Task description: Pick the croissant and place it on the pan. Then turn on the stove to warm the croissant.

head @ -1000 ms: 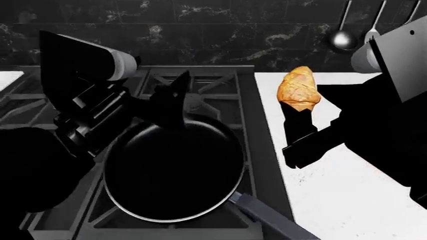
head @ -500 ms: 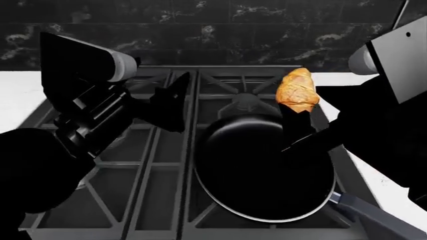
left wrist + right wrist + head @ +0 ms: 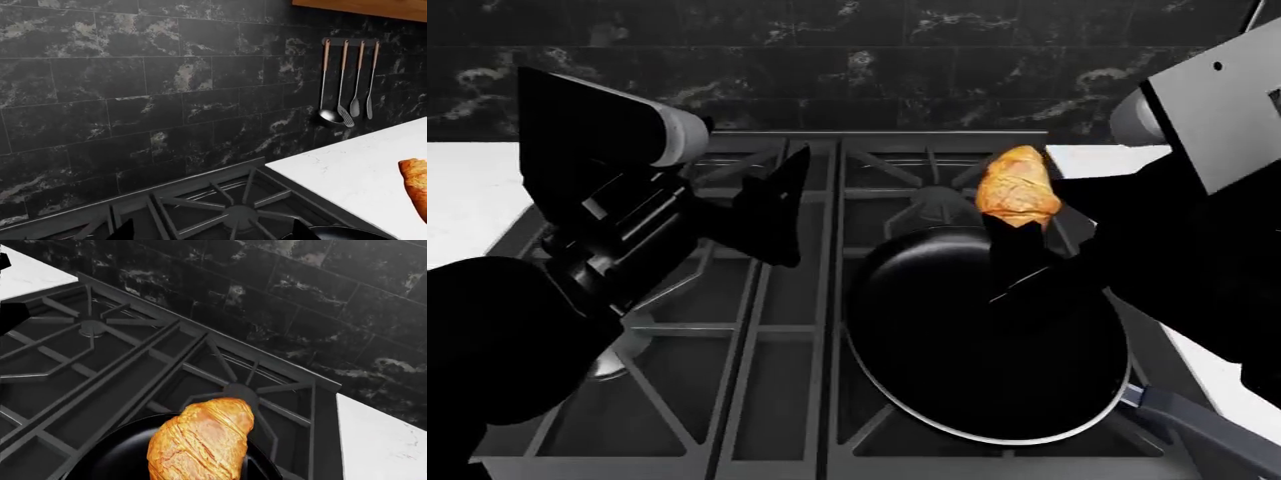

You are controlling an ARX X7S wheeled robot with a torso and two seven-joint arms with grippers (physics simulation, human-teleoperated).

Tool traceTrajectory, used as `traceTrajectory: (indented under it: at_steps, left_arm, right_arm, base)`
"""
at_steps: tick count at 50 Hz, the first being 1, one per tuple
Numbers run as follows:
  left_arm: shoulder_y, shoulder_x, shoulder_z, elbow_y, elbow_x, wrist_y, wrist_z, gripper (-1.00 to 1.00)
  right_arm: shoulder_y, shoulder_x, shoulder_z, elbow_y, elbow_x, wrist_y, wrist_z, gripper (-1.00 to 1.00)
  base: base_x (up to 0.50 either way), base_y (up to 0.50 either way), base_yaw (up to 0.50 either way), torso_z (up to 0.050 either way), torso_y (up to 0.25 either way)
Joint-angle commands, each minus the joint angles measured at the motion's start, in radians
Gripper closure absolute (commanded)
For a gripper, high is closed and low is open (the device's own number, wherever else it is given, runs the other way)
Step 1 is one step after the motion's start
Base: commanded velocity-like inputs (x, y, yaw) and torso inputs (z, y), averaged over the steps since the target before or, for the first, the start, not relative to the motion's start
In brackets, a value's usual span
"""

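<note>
The small golden-orange, glossy crescent-shaped croissant (image 3: 1017,187) is held in the air, pinched by the right gripper (image 3: 1016,222), above the far rim of the round black non-stick frying pan (image 3: 988,340). The pan sits on the black cast-iron grates of the dark grey gas stove (image 3: 761,330), on its right-hand burners, with its long grey handle (image 3: 1201,425) pointing toward the robot.

Handling: the pastry is judged light, soft and flaky, with a glossy crust that may slip. Excess squeeze would crush it. The present hold at the lower end, with most of the body standing upright above the jaws, appears adequate for a short transfer. A hold across the thick middle would be more secure.

Right arm: it reaches in from the right, the claw pointing forward and up. In the right wrist view the croissant (image 3: 200,445) overlaps the pan's far edge (image 3: 113,460).

Left arm: it is raised over the stove's left burners. The left gripper (image 3: 771,205) carries nothing; whether its jaws are spread or pressed together cannot be told.

Next step, as judged: lower the pastry toward the pan centre before release.
</note>
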Motion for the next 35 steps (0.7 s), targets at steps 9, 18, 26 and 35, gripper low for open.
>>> traceTrajectory:
  at_steps: [9, 18, 26, 35]
  left_arm:
    - [0.002, -0.007, 0.015, -0.005, 0.007, 0.017, 0.006, -1.0]
    - [-0.006, -0.009, 0.006, -0.015, -0.002, 0.027, 0.005, -1.0]
    - [0.002, -0.012, 0.019, -0.022, 0.008, 0.036, 0.018, -1.0]
    - [0.001, -0.011, 0.03, -0.032, 0.012, 0.038, 0.013, -1.0]
  right_arm:
    - [0.154, -0.029, -0.106, 0.178, 0.157, 0.114, -0.019, 1.0]
    - [0.193, -0.036, -0.14, 0.24, 0.169, 0.158, -0.027, 1.0]
    - [0.178, -0.051, -0.154, 0.291, 0.138, 0.198, -0.072, 1.0]
    - [0.098, -0.061, -0.141, 0.286, 0.07, 0.204, -0.135, 1.0]
  base:
    - [0.0, 0.0, 0.0, 0.0, 0.0]
    - [0.0, 0.0, 0.0, 0.0, 0.0]
    - [0.0, 0.0, 0.0, 0.0, 0.0]
    - [0.0, 0.0, 0.0, 0.0, 0.0]
